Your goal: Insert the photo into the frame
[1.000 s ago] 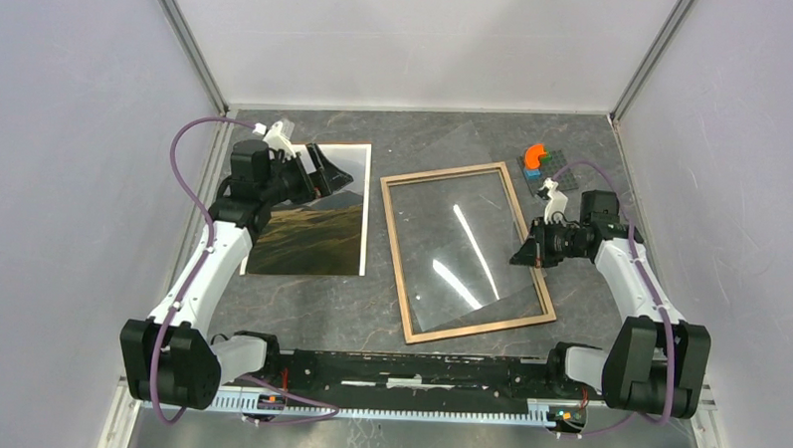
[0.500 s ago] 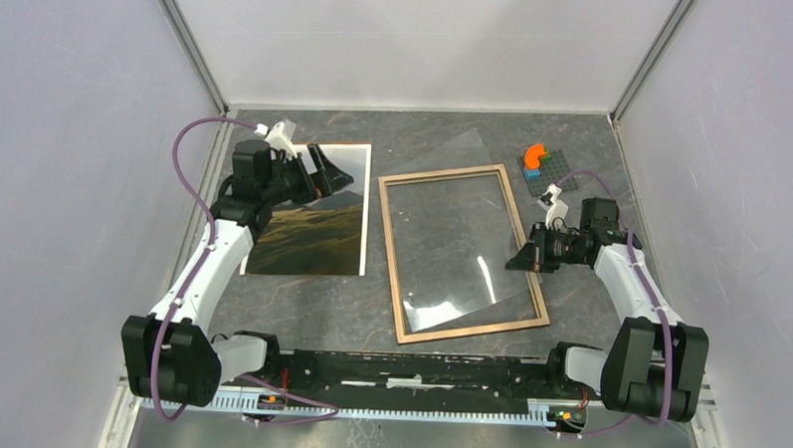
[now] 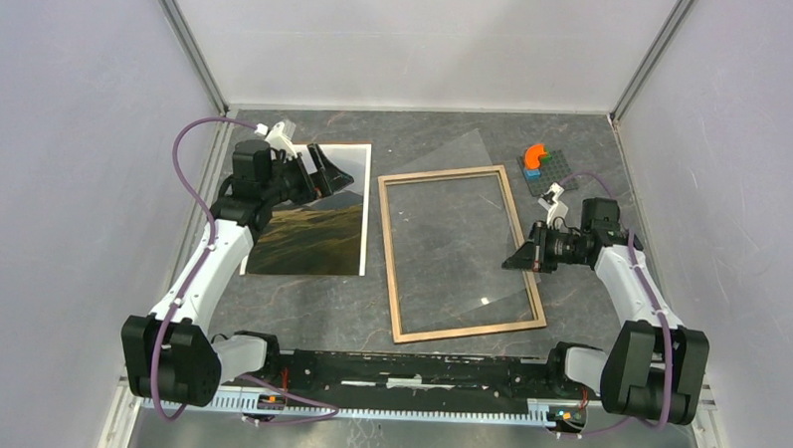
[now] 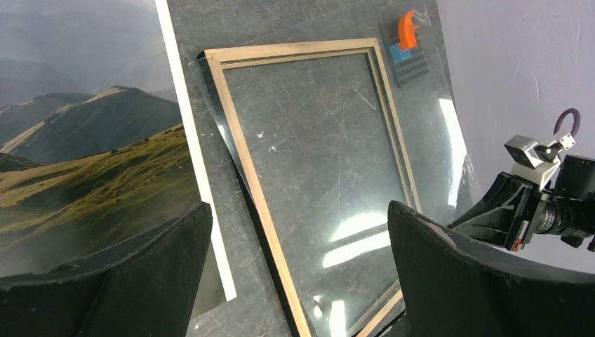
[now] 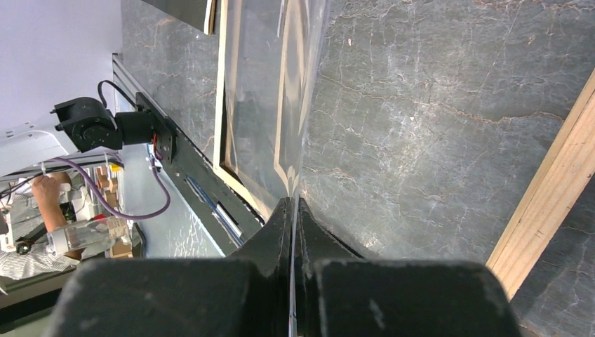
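The photo [image 3: 313,231], a mountain landscape with a white border, lies flat on the left of the table. My left gripper [image 3: 330,172] hovers open over its far right corner, with nothing between its fingers [image 4: 298,207]. The frame [image 3: 388,254], a thin wood-brown rim, lies in the middle. A clear sheet [image 3: 452,236] covers it, and its far corner pokes past the frame's far rim. My right gripper [image 3: 516,262] is shut on the sheet's right edge. In the right wrist view the jaws [image 5: 293,200] pinch that thin sheet [image 5: 281,84] beside the frame rim [image 5: 554,189].
A small grey studded plate with an orange piece [image 3: 536,161] sits at the far right, behind the right arm. Grey walls close in the table on three sides. The arm bases and a black rail run along the near edge.
The frame has slid a little left and turned straighter. The clear sheet has come lower over it, its glare shrunk to a small spot. The right gripper moved slightly nearer. The left arm has not moved.
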`<action>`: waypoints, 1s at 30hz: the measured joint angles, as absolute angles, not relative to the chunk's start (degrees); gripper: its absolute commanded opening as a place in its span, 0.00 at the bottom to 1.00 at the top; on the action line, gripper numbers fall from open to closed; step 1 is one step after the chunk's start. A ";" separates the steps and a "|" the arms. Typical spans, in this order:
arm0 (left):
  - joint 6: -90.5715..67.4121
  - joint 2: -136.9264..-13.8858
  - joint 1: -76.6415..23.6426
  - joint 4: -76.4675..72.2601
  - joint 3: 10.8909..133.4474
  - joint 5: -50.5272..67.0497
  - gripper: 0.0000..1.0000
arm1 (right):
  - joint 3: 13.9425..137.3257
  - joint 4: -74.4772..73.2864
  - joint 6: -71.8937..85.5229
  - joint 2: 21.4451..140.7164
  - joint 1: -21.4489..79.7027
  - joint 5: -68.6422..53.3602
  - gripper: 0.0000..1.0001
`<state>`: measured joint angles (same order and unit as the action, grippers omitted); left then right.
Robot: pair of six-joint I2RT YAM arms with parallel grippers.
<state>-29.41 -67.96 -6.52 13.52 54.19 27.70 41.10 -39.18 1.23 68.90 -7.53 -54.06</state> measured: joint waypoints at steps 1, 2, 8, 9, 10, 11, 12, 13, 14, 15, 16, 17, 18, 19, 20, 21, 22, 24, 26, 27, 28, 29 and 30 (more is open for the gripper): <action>-29.41 -67.96 -6.52 13.52 54.19 27.70 1.00 | 41.10 -39.24 1.39 68.75 -7.53 -54.06 0.00; -29.41 -67.96 -6.52 13.52 54.19 27.73 1.00 | 41.08 -39.31 1.58 68.58 -7.60 -54.08 0.00; -29.41 -67.96 -6.52 13.52 54.19 27.75 1.00 | 39.11 -39.38 3.77 66.26 -8.82 -54.02 0.00; -29.41 -67.96 -6.52 13.52 54.19 27.77 1.00 | 38.30 -39.33 4.34 65.30 -8.99 -54.00 0.00; -29.41 -67.99 -6.52 13.52 54.19 27.79 1.00 | 37.58 -39.33 4.73 64.47 -9.15 -54.00 0.00; -29.41 -67.99 -6.52 13.52 54.19 27.81 1.00 | 36.62 -39.31 5.08 63.44 -9.26 -53.93 0.00; -29.41 -67.99 -6.52 13.52 54.19 27.83 1.00 | 36.45 -39.35 5.19 63.26 -9.39 -53.91 0.00; -29.41 -67.99 -6.52 13.52 54.19 27.94 1.00 | 36.01 -39.35 5.39 62.85 -9.65 -53.80 0.00; -29.41 -67.99 -6.52 13.52 54.19 28.12 1.00 | 35.86 -39.35 5.56 62.76 -9.82 -53.78 0.00; -29.41 -67.99 -6.52 13.52 54.19 28.23 1.00 | 35.75 -39.33 5.76 62.72 -9.96 -53.78 0.00; -29.41 -67.99 -6.55 13.50 54.19 28.36 1.00 | 35.75 -39.33 5.80 62.72 -10.13 -53.76 0.00; -29.41 -67.99 -6.59 13.52 54.19 28.53 1.00 | 35.75 -39.29 5.85 62.72 -10.22 -53.76 0.00; -29.41 -67.99 -6.61 13.52 54.19 28.62 1.00 | 35.75 -39.29 5.85 62.72 -10.26 -53.74 0.00; -29.41 -67.99 -6.63 13.50 54.19 28.64 1.00 | 35.75 -39.29 5.85 62.72 -10.26 -53.74 0.00; -29.41 -67.99 -6.63 13.52 54.19 28.67 1.00 | 35.75 -39.31 5.80 62.72 -10.26 -53.74 0.00; -29.41 -67.99 -6.63 13.52 54.19 28.67 1.00 | 35.75 -39.35 5.76 62.72 -10.26 -53.71 0.00; -29.41 -67.99 -6.63 13.52 54.19 28.67 1.00 | 35.75 -39.46 5.69 62.72 -10.26 -53.54 0.00; -29.41 -67.99 -6.63 13.52 54.19 28.67 1.00 | 35.75 -39.70 5.50 62.72 -10.31 -53.32 0.00; -29.41 -67.99 -6.63 13.52 54.19 28.67 1.00 | 35.75 -39.99 5.19 62.72 -10.52 -52.93 0.00; -29.41 -67.99 -6.63 13.52 54.19 28.67 1.00 | 35.73 -40.01 5.10 62.72 -10.66 -52.80 0.00; -29.41 -67.99 -6.66 13.52 54.19 28.67 1.00 | 35.62 -39.97 5.06 62.70 -10.81 -52.69 0.00; -29.41 -67.99 -6.68 13.52 54.19 28.67 1.00 | 35.46 -39.97 5.02 62.67 -10.92 -52.62 0.00; -29.41 -67.99 -6.74 13.52 54.19 28.64 1.00 | 35.18 -39.94 4.89 62.61 -11.05 -52.49 0.00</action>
